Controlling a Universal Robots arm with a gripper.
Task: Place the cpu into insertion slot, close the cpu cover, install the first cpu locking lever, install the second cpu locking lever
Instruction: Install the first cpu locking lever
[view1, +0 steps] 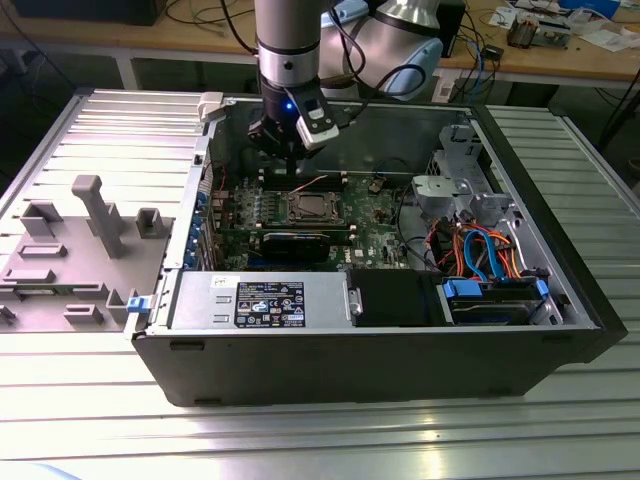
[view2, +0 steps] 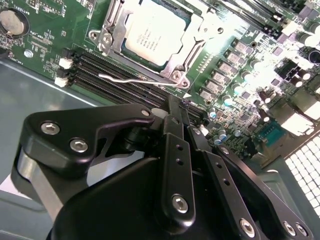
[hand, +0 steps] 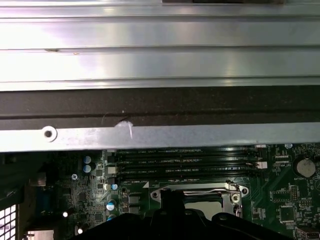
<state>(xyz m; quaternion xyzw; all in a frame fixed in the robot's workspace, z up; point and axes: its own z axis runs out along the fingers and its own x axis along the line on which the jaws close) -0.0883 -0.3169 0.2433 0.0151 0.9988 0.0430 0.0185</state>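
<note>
Find the tool (view1: 290, 155) hanging low inside the open computer case (view1: 400, 350) on the table (view1: 100, 420), just above the memory slots (view2: 107, 70) and beside the socket (view1: 307, 208). Read the fingers (view2: 172, 150) as pressed together, gripping nothing. Note the chip (view2: 155, 35) lying flat in the socket, framed by the cover (view2: 189, 59) folded down over its edges; treat the placing and the closing as done.

Looks like the lever step. See the thin wire lever (view2: 135, 79) along the socket edge nearest the tool, bent end pointing out over the memory slots. Cannot say for sure from the second wrist view whether tucked under its hook or lying loose, though probably loose.

To do this well:
- Come down on the bent end with the closed tips, not on the middle of the wire.
- Press down and sideways in one smooth sweep, guiding the wire under its catch.
- Keep clear of the white slot clips (view2: 64, 63) and the small capacitors (view2: 225, 100) close by.
- Stay gentle to avoid slipping off and scraping the green board (view2: 45, 45)
</note>
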